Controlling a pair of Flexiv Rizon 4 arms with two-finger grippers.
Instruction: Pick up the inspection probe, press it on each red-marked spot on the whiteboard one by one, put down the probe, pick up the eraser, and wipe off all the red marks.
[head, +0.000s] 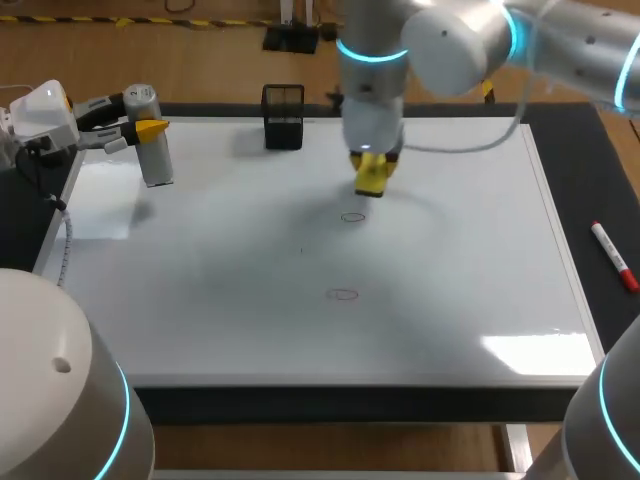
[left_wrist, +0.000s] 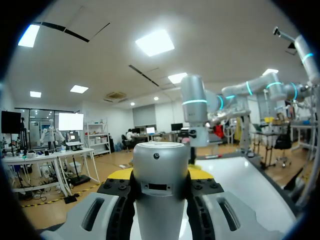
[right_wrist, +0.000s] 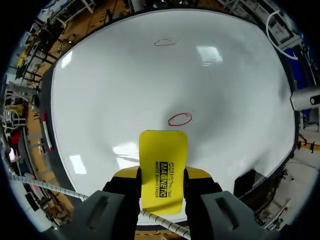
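From above, my right pincer (head: 371, 162) hangs in the upper middle of the frame over the whiteboard (head: 200, 260). It is closed on the yellow eraser (head: 373, 183), which sticks out below it. The nearer red mark (head: 352, 216) sits just below the eraser in the frame, a shade to the left. The second red mark (head: 343, 293) lies lower, near the frame's centre. In the upper left, my left pincer (head: 140, 130) is clamped on the inspection probe (head: 155, 150). The probe is a silver cylinder held upright by the board's corner, well apart from both marks. I judge my right arm the nearer one for the wiping.

From my left wrist, the probe (left_wrist: 160, 190) stands upright in the pincer, gripped from both sides.

From my right wrist, the eraser (right_wrist: 163, 170) is pinched by its long sides, its long axis running straight out from the pincer. The nearer mark (right_wrist: 180, 119) lies just ahead of its front edge. The eraser does not touch the board. The second mark (right_wrist: 166, 42) is well ahead, roughly on the same line, so a forward stroke looks right.
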